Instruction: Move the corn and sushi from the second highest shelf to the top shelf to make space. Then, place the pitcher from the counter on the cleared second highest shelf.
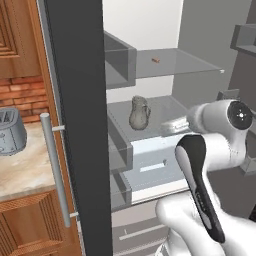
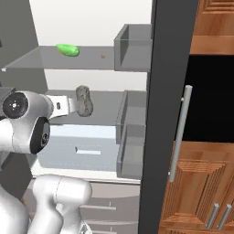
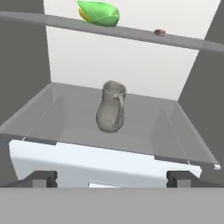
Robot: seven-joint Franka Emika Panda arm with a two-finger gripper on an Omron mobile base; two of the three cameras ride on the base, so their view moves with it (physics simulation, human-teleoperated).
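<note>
Two dark fingertips (image 3: 43, 178) of the gripper (image 3: 111, 179) rise at the bottom of the hand view, set wide apart with nothing between them, and the pitcher (image 3: 111, 107) stands upright well ahead of them, clear of both. It sits near the middle of the second highest shelf (image 3: 65, 113) of the open fridge, its curved handle turned to the right in the hand view. Above it, on the top shelf (image 3: 131, 33), the green corn (image 3: 99, 12) lies toward one end and the tiny reddish-brown sushi (image 3: 159, 32) rests further along, the two well apart. From the left base view the white arm bends up from the lower right, its hand (image 1: 175, 125) held just in front of the second highest shelf's front edge and beside the pitcher, not touching it. From there the sushi is a small brown speck on the glass slab overhead. From the right base view the pitcher stands just past the gripper's end, with the corn above and to its left on the upper glass and the sushi a faint dot further right. White drawers (image 1: 150, 162) sit below the pitcher's shelf. A dark fridge door (image 1: 80, 125) with a grey bar handle (image 1: 55, 170) stands open, and beyond it a grey toaster (image 1: 10, 131) sits on the marble counter (image 1: 25, 170).
</note>
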